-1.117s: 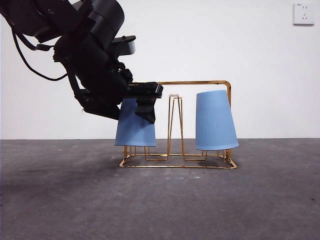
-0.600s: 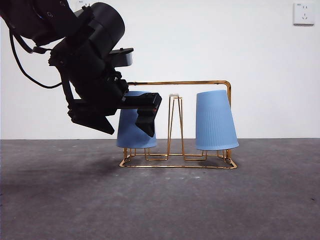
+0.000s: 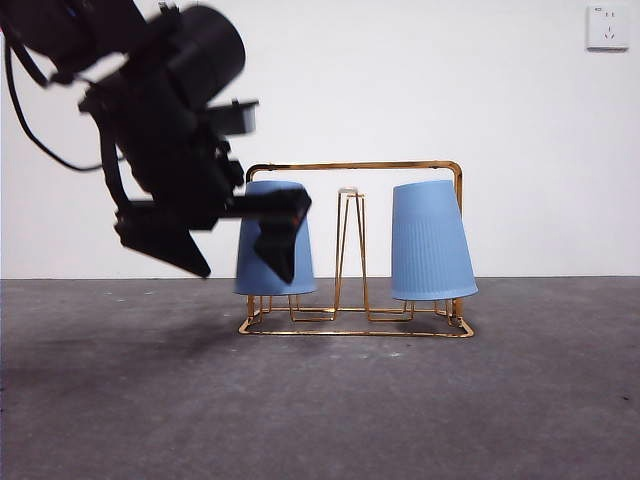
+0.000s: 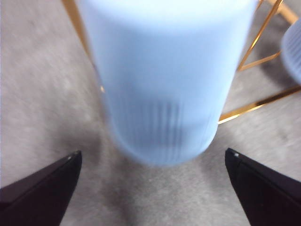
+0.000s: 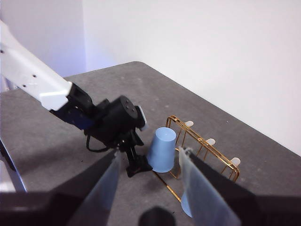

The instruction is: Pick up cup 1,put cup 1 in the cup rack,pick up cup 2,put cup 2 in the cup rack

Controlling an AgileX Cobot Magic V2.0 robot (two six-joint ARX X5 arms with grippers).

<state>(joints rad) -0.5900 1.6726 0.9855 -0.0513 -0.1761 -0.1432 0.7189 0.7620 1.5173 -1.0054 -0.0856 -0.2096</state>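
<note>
We see plain white wall (image 3: 500,110) behind table, bare apart from 2 white socket plates (image 3: 607,27) at upper right corner and upper left of front view. Dark grey table surface (image 3: 330,400) looks matte and speckled, meeting wall in straight level line. Soft shadow falls on table at left. We note even, diffuse light. In right wrist view, 2 white walls meet in corner (image 5: 83,33) behind table.
</note>
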